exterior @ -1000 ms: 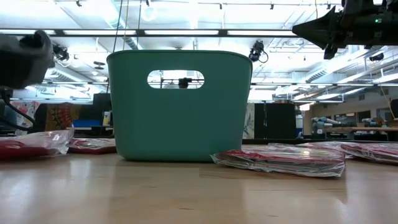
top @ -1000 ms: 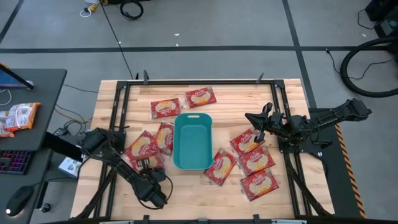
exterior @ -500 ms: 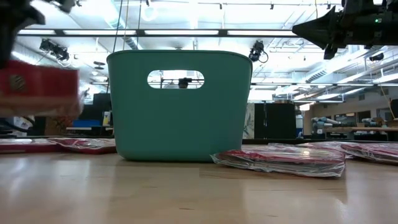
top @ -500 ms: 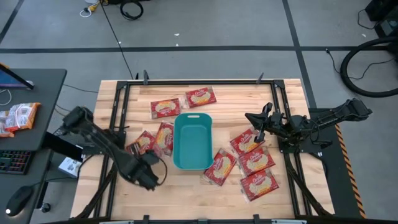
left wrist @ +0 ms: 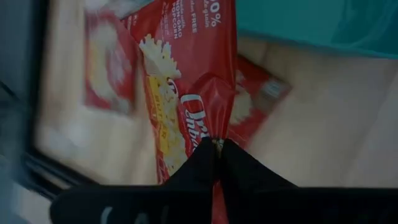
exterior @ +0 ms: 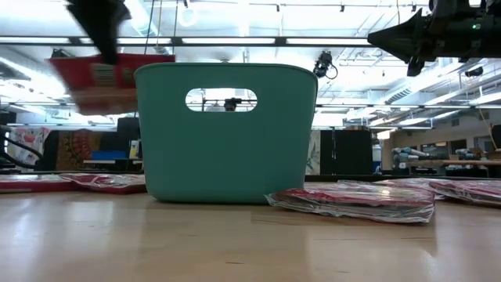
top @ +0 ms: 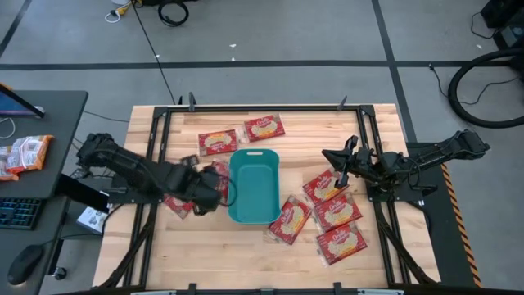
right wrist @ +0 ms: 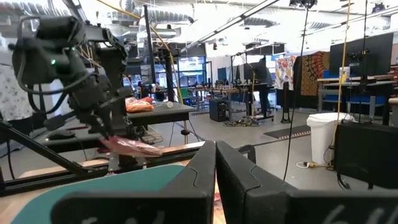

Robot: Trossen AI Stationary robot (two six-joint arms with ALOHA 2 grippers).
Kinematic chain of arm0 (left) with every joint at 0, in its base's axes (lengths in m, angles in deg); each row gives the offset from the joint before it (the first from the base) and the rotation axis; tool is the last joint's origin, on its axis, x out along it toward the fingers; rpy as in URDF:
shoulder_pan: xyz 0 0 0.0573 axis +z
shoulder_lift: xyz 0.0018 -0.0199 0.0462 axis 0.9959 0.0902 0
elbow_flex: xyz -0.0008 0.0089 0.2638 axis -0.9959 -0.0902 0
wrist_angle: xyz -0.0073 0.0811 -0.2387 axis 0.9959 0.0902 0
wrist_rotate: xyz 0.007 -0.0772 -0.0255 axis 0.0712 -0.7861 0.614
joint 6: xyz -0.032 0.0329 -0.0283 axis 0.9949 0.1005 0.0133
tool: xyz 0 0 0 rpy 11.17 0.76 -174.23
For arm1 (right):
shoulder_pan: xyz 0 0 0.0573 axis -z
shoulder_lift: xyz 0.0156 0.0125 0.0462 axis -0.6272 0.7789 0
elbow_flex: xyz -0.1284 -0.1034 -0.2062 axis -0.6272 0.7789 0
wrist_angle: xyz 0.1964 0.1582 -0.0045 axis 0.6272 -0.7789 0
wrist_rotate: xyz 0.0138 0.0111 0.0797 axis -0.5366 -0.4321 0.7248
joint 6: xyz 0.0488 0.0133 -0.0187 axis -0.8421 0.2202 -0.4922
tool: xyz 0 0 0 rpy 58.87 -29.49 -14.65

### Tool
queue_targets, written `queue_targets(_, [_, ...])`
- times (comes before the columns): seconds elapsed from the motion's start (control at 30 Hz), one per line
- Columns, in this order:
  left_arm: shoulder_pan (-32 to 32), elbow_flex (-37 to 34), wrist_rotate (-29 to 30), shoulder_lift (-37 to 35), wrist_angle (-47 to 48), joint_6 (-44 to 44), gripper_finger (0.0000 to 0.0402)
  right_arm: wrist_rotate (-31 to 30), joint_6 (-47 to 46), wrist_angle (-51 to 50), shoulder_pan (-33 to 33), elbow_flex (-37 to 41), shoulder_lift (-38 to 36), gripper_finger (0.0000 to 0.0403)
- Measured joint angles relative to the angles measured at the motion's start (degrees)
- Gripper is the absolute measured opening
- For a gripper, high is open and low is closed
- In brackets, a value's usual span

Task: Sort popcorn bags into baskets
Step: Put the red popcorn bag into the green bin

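My left gripper point(top: 206, 195) is shut on a red popcorn bag point(exterior: 109, 78) and holds it in the air just left of the teal basket point(top: 254, 187), about level with the basket's rim point(exterior: 225, 69). Two bags point(top: 214, 174) lie flat on the table under and beside that arm. More bags lie flat beyond the basket point(top: 218, 142) and to its right point(top: 326, 187). My right gripper point(top: 327, 153) is shut and empty. It hovers high above the bags on the right, pointing toward the basket. My left gripper pinches the bag's end edge point(left wrist: 214, 132) between its two fingers point(left wrist: 236, 158), which come from above and slant steeply down. The bag point(left wrist: 186, 87) hangs below the fingers, clear of the table, with its printed face toward the wrist camera.
Several bags crowd the table right of the basket point(top: 337, 211), one leaning at its near right corner point(top: 289, 220). Black rails point(top: 155, 139) frame the table. A dark desk with more packets point(top: 24, 154) stands beyond the left edge. Bare wood lies along the near edge point(top: 237, 254).
My left gripper has risen from near the table's near-left part and swung toward the basket, staying shut on the bag. The bag has been lifted clear of the table, up to the height of the basket's rim. My right arm has kept still.
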Motion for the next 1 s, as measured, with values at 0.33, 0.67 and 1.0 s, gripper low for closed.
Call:
queue_targets(0.33, [2.7,2.4,9.0,2.2,-14.4,-59.5,0.0014,0.0,-0.6,-0.1,0.0,0.0,1.0,0.0019])
queue_targets(0.67, [4.1,-6.5,3.3,3.3,-30.0,-110.9,0.0014,0.0,-3.0,0.0,0.0,0.0,3.1,0.0019])
queue_targets(1.0, [9.4,-7.7,-6.4,5.5,-37.4,-130.5,0.0014,0.0,-3.0,0.4,0.0,0.0,3.5,0.0019])
